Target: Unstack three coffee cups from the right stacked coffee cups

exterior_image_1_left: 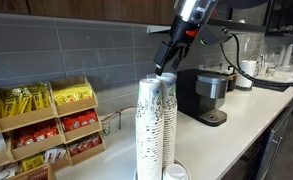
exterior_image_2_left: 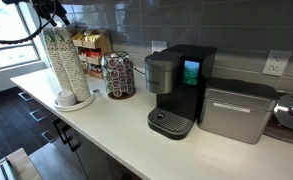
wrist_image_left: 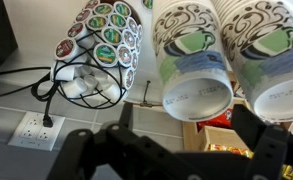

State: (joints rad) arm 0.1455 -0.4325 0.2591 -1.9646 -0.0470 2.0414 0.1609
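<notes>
Two tall columns of nested, upside-down white paper cups with greenish speckled print stand side by side on a round base, seen in both exterior views [exterior_image_1_left: 156,125] [exterior_image_2_left: 66,65]. In the wrist view, the top cup of one column [wrist_image_left: 194,70] lies beyond my fingers, with the twin column [wrist_image_left: 271,55] beside it. My gripper [wrist_image_left: 186,118] is open and hangs just above the column tops [exterior_image_1_left: 164,62] [exterior_image_2_left: 54,20], holding nothing. A single short white cup stands apart from the columns, on the same base.
A black coffee machine [exterior_image_1_left: 204,95] [exterior_image_2_left: 176,85] stands on the white counter [exterior_image_2_left: 106,125]. A wire pod carousel [exterior_image_2_left: 118,75] [wrist_image_left: 101,45] sits next to the cups. A wooden snack rack [exterior_image_1_left: 46,125] [exterior_image_2_left: 91,48] stands behind. There is also a silver box [exterior_image_2_left: 236,110] and a wall outlet [wrist_image_left: 34,130].
</notes>
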